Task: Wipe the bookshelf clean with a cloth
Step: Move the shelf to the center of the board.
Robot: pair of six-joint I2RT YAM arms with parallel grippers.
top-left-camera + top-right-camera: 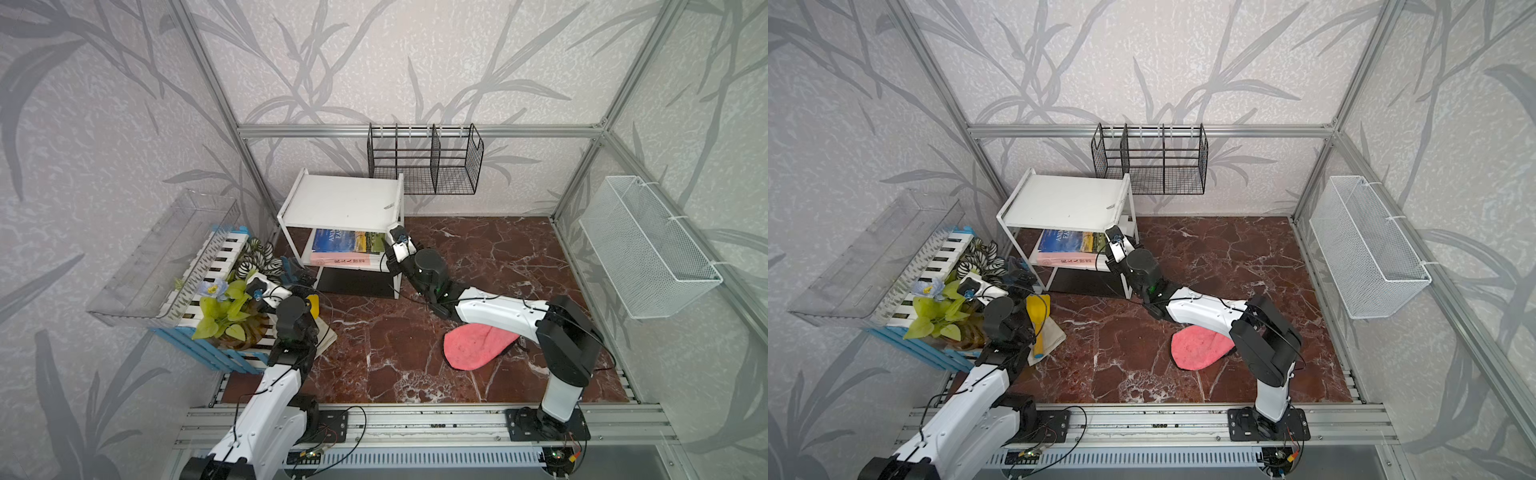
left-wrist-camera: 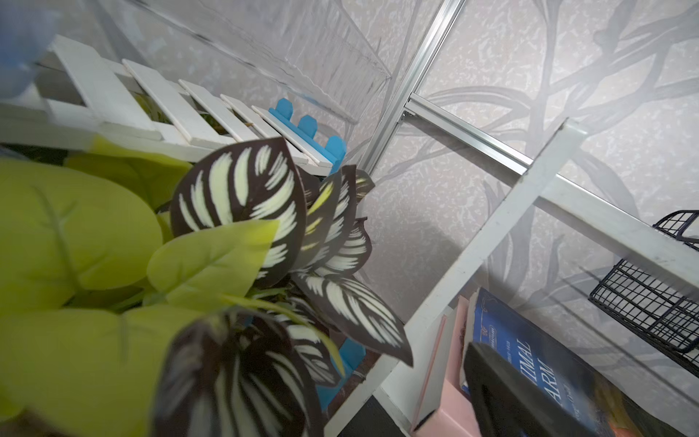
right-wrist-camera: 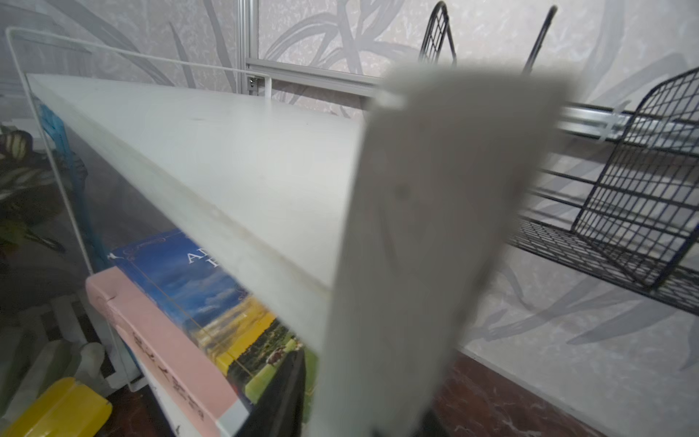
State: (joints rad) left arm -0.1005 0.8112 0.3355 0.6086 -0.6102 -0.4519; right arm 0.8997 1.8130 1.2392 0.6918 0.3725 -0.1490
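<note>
The white bookshelf (image 1: 340, 199) stands at the back left of the red marble floor, with books (image 1: 347, 246) on its lower tier. My right gripper (image 1: 391, 259) is at the shelf's front right leg. In the right wrist view that leg (image 3: 427, 227) fills the gap between the dark fingers (image 3: 287, 389), which are closing on it. The pink cloth (image 1: 469, 347) lies flat on the floor, partly under the right forearm, and no gripper touches it. My left gripper (image 1: 300, 277) hangs open by the shelf's front left leg, among plant leaves; only one finger (image 2: 503, 393) shows.
A black wire rack (image 1: 424, 162) hangs on the back wall and a white mesh basket (image 1: 648, 249) on the right wall. A clear bin (image 1: 166, 253) and a blue-and-white planter (image 1: 224, 307) crowd the left. A yellow brush (image 1: 1038, 320) lies beside the left arm.
</note>
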